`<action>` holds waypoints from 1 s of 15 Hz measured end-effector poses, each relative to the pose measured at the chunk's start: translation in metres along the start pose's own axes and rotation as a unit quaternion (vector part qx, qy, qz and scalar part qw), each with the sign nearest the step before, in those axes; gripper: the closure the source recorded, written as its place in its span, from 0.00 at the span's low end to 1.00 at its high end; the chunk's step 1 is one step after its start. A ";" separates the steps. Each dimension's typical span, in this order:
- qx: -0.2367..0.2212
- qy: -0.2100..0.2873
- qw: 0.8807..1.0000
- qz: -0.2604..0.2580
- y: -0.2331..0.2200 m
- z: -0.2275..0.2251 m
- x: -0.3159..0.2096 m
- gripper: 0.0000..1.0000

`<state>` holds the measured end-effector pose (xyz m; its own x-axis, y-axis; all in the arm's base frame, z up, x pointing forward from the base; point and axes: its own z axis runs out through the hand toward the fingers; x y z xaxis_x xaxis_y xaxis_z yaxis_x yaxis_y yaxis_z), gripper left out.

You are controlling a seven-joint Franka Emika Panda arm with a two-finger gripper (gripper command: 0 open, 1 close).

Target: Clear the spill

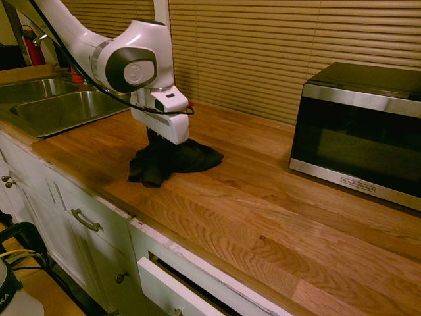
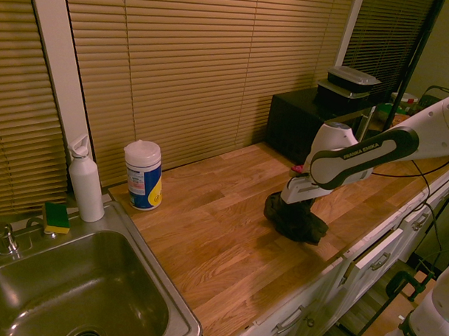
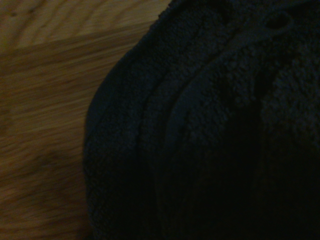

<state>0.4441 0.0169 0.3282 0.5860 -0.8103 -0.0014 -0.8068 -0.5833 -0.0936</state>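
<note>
A black cloth [image 1: 177,161] lies bunched on the light wood counter [image 1: 263,217], near its front edge. My gripper [image 1: 158,139] points straight down into the cloth's raised middle, shut on it and pressing it onto the wood. From the other side, the cloth [image 2: 296,222] hangs in a dark bundle under the gripper [image 2: 292,203]. The wrist view is mostly filled by the cloth's [image 3: 225,125] terry folds, with bare wood beside them. The spill is hidden; no dark blotches show on the wood around the cloth.
A steel sink [image 1: 59,105] is set into the counter at one end and a black microwave [image 1: 358,131] stands at the other. A wipes canister [image 2: 143,175], a white bottle [image 2: 85,179] and a sponge [image 2: 57,217] stand by the blinds. A drawer [image 1: 177,289] below is ajar.
</note>
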 end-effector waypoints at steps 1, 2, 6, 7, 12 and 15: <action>-0.002 0.003 1.000 -0.006 -0.010 0.001 -0.013 1.00; -0.004 0.006 1.000 -0.010 -0.021 0.003 -0.024 1.00; -0.008 0.013 0.999 -0.029 -0.064 0.008 -0.062 1.00; -0.008 0.014 0.999 -0.033 -0.074 0.009 -0.070 1.00; -0.009 0.015 0.999 -0.047 -0.119 0.013 -0.102 1.00; -0.010 0.010 0.998 -0.053 -0.147 0.015 -0.122 1.00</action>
<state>0.4924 0.2028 0.3276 0.6675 -0.7441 0.0267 -0.7411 -0.6674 -0.0727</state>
